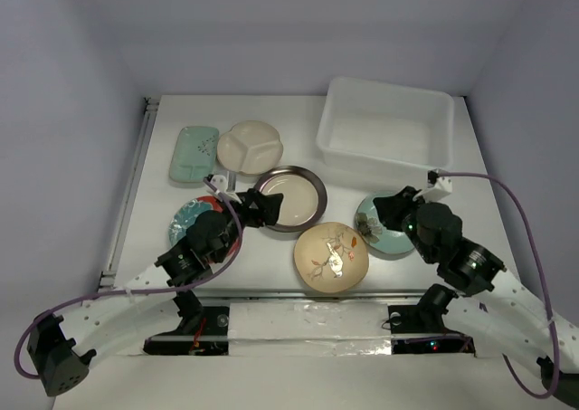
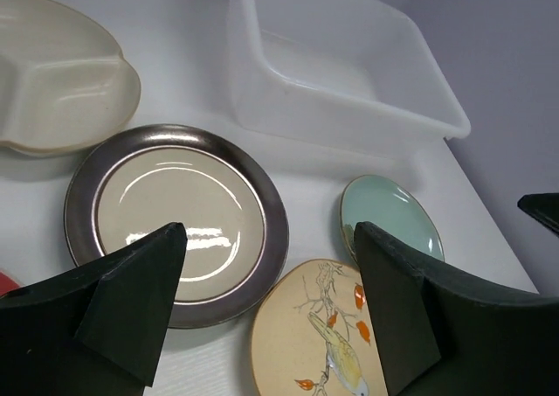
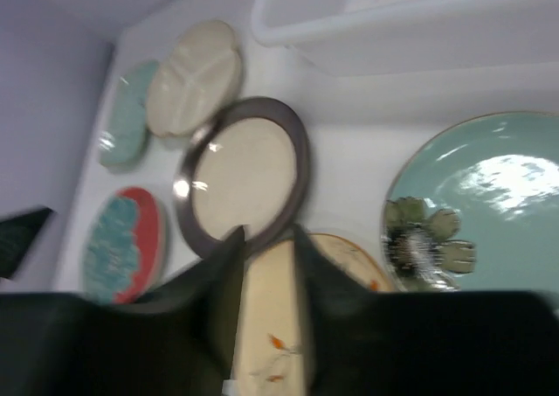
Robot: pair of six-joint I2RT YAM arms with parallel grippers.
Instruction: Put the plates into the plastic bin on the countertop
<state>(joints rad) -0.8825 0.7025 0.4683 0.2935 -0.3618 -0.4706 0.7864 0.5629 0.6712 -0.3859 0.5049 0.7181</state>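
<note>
Two white perforated-plate arms (image 1: 109, 306) (image 1: 520, 292) with black joint housings (image 1: 213, 233). A purple cable (image 1: 507, 185) loops off each. Matte black wedge-shaped gripper fingers (image 2: 131, 300).

White counter (image 1: 253, 111), mint dish (image 1: 194, 152) and divided dish (image 1: 251, 144) at back, tub (image 1: 380, 162) back right, dark-rimmed plate (image 1: 294, 195), red-teal plate (image 1: 188, 216), tan plate (image 1: 331, 256), green plate (image 1: 380, 231) nearer

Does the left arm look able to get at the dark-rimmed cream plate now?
Probably yes: the left gripper hangs open at the edge of the dark-rimmed cream plate, and nothing lies on that plate.
</note>
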